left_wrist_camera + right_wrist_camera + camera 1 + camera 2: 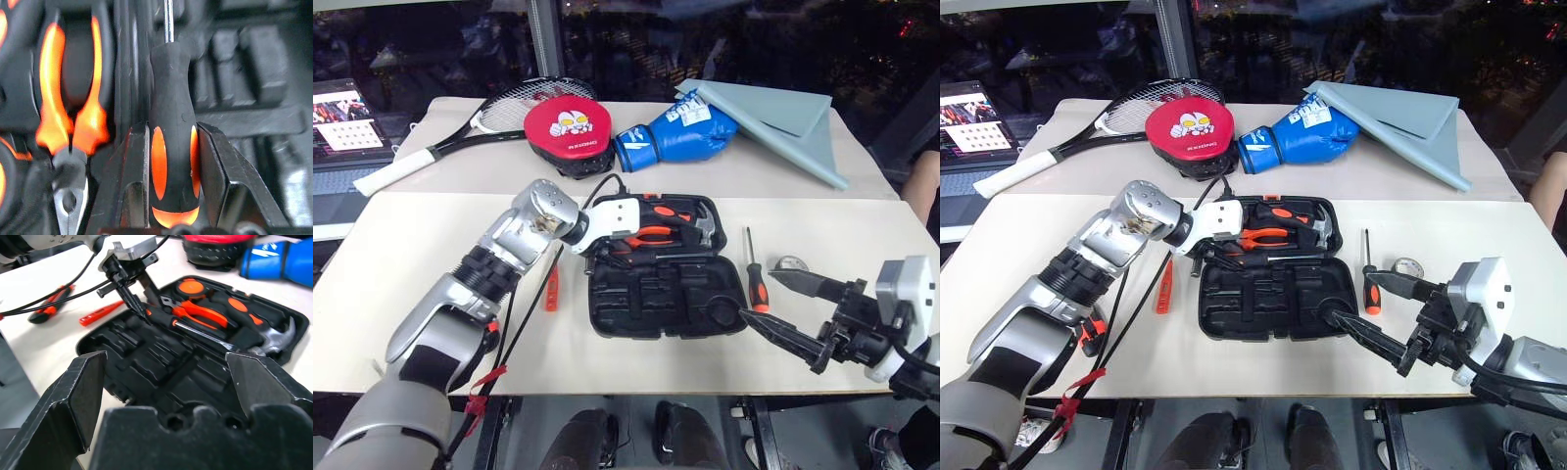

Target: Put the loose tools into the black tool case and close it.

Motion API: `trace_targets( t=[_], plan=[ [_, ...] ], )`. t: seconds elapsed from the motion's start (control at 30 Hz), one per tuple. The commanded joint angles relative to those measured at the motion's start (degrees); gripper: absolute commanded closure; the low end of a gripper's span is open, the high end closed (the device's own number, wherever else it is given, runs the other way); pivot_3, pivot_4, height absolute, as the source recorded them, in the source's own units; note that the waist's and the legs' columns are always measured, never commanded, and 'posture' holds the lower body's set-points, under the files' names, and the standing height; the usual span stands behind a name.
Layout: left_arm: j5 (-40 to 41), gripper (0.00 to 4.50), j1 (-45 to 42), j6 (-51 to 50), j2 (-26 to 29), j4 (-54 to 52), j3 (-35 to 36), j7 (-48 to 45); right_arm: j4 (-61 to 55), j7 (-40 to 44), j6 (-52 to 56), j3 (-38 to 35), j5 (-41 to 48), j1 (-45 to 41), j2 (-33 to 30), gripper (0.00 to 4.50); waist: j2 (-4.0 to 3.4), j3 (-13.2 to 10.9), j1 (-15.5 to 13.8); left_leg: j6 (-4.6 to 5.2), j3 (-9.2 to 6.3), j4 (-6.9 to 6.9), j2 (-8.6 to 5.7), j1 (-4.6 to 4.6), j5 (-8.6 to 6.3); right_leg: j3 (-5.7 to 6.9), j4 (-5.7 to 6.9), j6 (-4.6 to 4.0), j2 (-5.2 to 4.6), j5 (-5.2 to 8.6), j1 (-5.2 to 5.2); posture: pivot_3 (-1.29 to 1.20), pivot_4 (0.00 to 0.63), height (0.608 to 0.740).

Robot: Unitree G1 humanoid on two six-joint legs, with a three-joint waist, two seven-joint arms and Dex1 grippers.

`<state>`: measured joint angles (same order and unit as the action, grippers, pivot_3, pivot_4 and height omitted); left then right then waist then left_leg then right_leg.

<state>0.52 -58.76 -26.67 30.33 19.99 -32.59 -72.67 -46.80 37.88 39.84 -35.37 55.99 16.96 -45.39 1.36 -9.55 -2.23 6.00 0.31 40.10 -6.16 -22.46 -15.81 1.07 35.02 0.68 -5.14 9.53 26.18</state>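
A: Why is the left tool (pixel 142 308) reaching over the black tool case (pixel 666 294)?

B: It is gripping a black-and-orange screwdriver (pixel 173 161) by the handle, holding it over the case's recesses, beside the pliers (pixel 651 235), probably to seat it.

A: And the right tool (pixel 793 308)?

B: It is waiting wide open and empty, near the case's right edge, by the other screwdriver (pixel 756 279) on the table (pixel 431 245).

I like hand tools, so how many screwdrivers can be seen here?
2. One black-and-orange screwdriver sits gripped in the left tool over the open black case; a second screwdriver lies right of the case; a slim orange utility knife lies left of it. Others may be hidden.
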Motion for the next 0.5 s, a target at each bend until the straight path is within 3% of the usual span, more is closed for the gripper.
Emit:
trace_targets(
  t=[0.03, 0.5],
  plan=[
    [0.1, 3.57, -0.88, -4.23, -1.13, -2.33, 1.45, -1.14, -2.18, -2.39, -1.8, -2.69, 2.11, -0.07, 0.82, 0.0, 0.0, 0.0, -0.07, 0.01, 0.0, 0.01, 0.0, 0.0, -0.01, 0.0, -0.01, 0.0, 0.0, 0.0, -0.02, 0.0, 0.15, 0.732],
    [-4.17, 3.57, -0.3, 0.48, -2.76, 0.0, -0.22, -3.07, -2.55, -6.61, -2.59, -1.45, 3.58, -0.64, 1.52, 0.0, 0.0, 0.0, -0.17, 0.03, 0.0, 0.09, 0.0, 0.0, -0.03, -0.01, 0.01, 0.02, -0.01, 0.0, -0.04, 0.0, 0.15, 0.732]
  ],
)
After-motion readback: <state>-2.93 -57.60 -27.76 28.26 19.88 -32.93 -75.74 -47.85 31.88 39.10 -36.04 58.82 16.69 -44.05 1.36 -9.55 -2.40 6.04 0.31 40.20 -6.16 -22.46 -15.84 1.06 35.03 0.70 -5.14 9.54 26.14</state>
